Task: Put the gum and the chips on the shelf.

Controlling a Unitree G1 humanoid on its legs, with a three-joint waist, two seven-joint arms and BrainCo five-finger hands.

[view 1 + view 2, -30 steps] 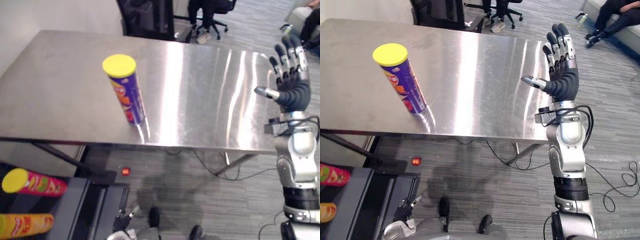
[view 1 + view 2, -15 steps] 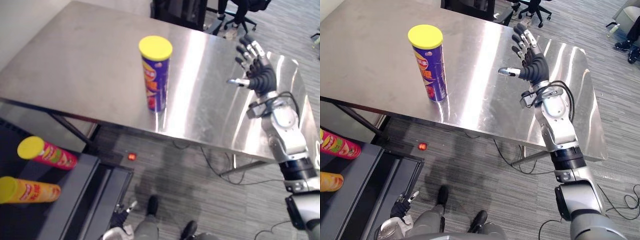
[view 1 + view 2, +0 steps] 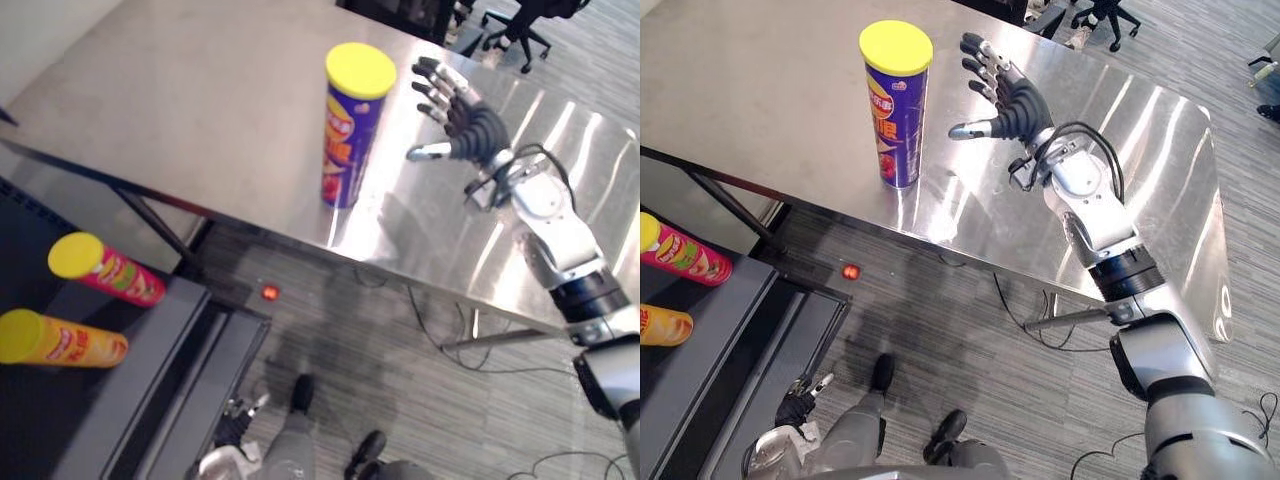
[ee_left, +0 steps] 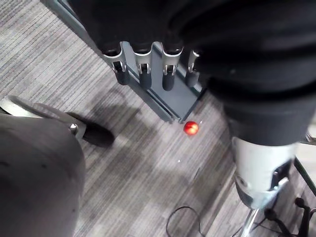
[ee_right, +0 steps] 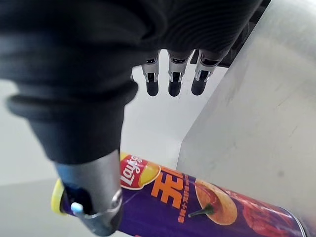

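While the left hand (image 4: 144,75) hangs low near the grey carpeted floor with its fingers loose and nothing in them, the work sits higher up and farther out. Nearest, on the robot's left, is a dark shelf (image 3: 140,400) with two cans standing upright on it: a pink can (image 3: 105,275) and a yellow can (image 3: 65,340), each with a yellow lid. A small red object (image 3: 269,292) lies on the floor just under the front edge of the steel table (image 3: 180,110). On that table, close to the near edge, the purple chips can (image 3: 345,135) stands upright with its yellow lid on. Just beside it, on its right, the right hand (image 3: 470,125) hovers above the tabletop – fingers straight and spread, thumb pointing toward the can, a clear gap between them – so it grasps nothing. Beyond the far side of the table stands a black office chair (image 3: 520,25).
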